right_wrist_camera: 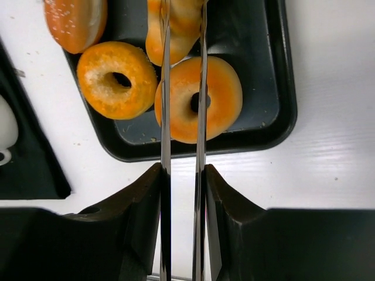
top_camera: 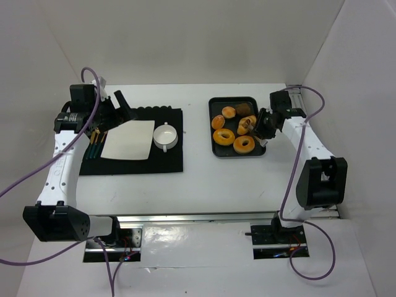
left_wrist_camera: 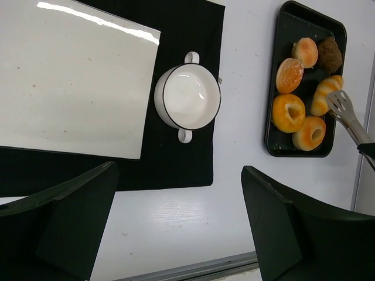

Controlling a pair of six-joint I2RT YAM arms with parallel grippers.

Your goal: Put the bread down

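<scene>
Small golden-orange ridged bread roll (right_wrist_camera: 183, 29) straight ahead of my right fingers (right_wrist_camera: 137, 234), lying in the black rectangular tray (right_wrist_camera: 275, 70).
My right fingers are narrowed on slim steel tongs (right_wrist_camera: 164, 146), whose blades reach over a glazed ring doughnut (right_wrist_camera: 225, 96) and flank the roll. Its long axis runs nearly along them, and I can't tell whether they pinch it. My left fingers (left_wrist_camera: 64, 216) hang wide apart, well off across the bench (left_wrist_camera: 246, 70), so the right arm is nearer.

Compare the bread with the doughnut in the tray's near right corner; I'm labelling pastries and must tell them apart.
The bread is elongated; the doughnut is a round ring with a hole. The bread shows ridged pale and golden segments; the doughnut is smooth, pale yellow shading to orange at the edges. Both lie flat in the black tray.
</scene>
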